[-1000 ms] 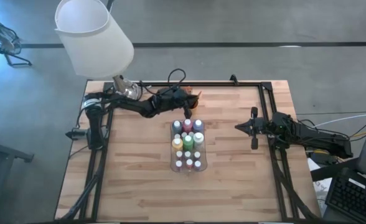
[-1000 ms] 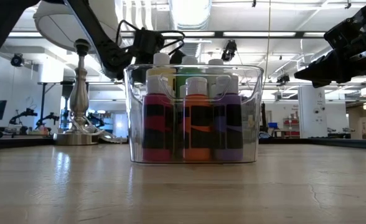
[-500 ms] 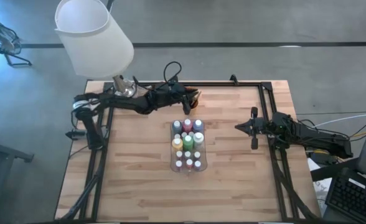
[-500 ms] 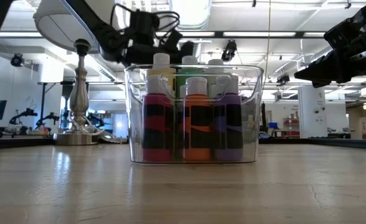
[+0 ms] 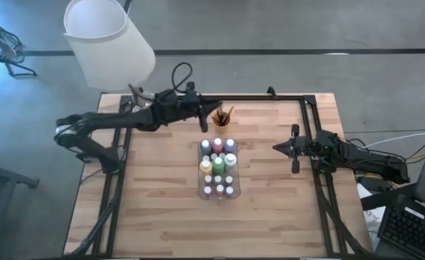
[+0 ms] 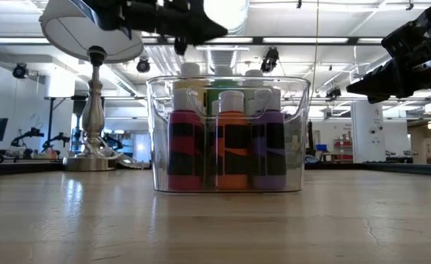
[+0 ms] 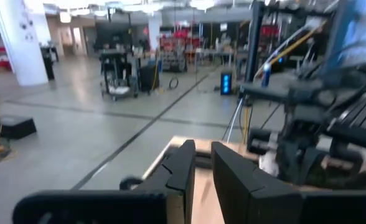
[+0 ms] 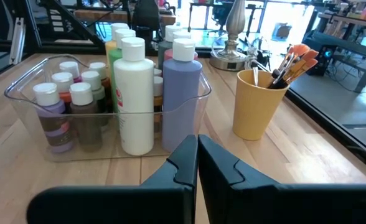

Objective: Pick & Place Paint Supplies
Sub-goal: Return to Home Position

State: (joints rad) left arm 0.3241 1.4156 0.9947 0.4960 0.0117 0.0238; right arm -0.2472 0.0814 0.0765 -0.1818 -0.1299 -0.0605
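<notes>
Several paint bottles (image 5: 218,167) with white caps stand upright in a clear tray (image 5: 200,189) at mid table; the low view shows them (image 6: 231,139) behind the tray's wall (image 6: 157,132). Reddish-tipped paintbrushes (image 8: 292,59) stick up out of a yellow cup (image 5: 221,121) just beyond the tray. My left gripper (image 5: 202,115) hangs high in the air left of the cup, pointing level. Its fingers (image 7: 203,149) stand a narrow gap apart with nothing between them. My right gripper (image 5: 276,147) waits shut at the table's right, facing the tray (image 8: 197,146).
A table lamp with a white shade (image 5: 108,43) stands on a metal base (image 6: 91,110) at the far left corner, under my left arm. A black frame rail (image 5: 270,97) runs along the far and side edges. Bare wood lies in front of the tray (image 5: 220,231).
My left gripper has risen from just over the yellow cup and shifted a little sideways, staying about level. The cup and its brushes, covered by the gripper before, now show in the high view. The right arm kept still.
</notes>
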